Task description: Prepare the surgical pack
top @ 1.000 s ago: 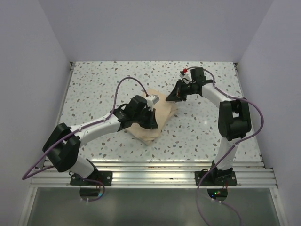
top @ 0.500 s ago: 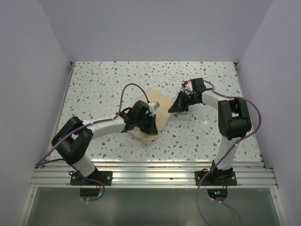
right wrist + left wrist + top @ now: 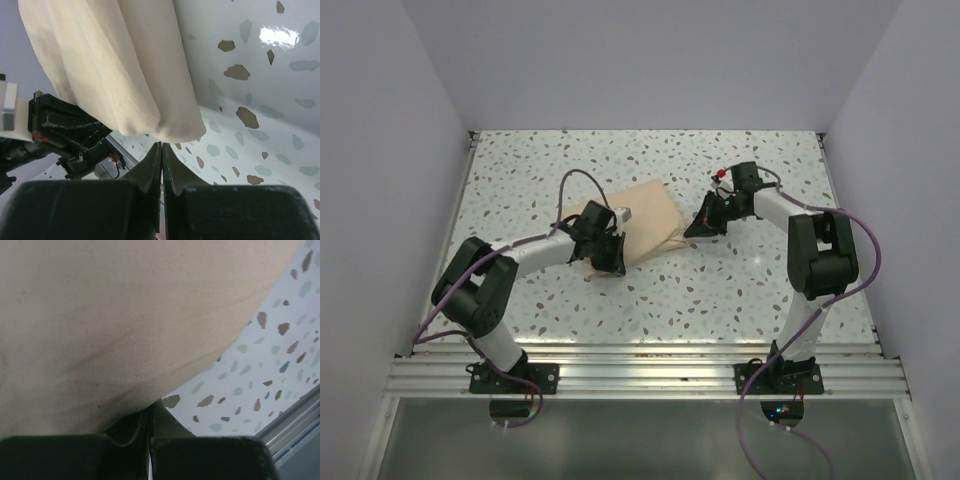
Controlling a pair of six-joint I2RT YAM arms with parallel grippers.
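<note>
Bundle (image 3: 642,212) mid-frame, between both arms.
Wrist and top views show left gripper (image 3: 150,407) and right gripper (image 3: 161,146) pressed together at its edges.

The left arm (image 3: 525,252) is stretched forward and to the right, elbow kept low, wrist bent down. The left gripper (image 3: 608,262) is pointed downward, its fingers (image 3: 135,430) pressed together, no gap seen. The right arm (image 3: 817,255) is raised upright from its base, then folded forward and leftward. The right gripper (image 3: 697,229) is angled down to the left, its fingers (image 3: 147,172) closed, only a hairline slit seen between the tips. The two grippers are kept apart.
</note>
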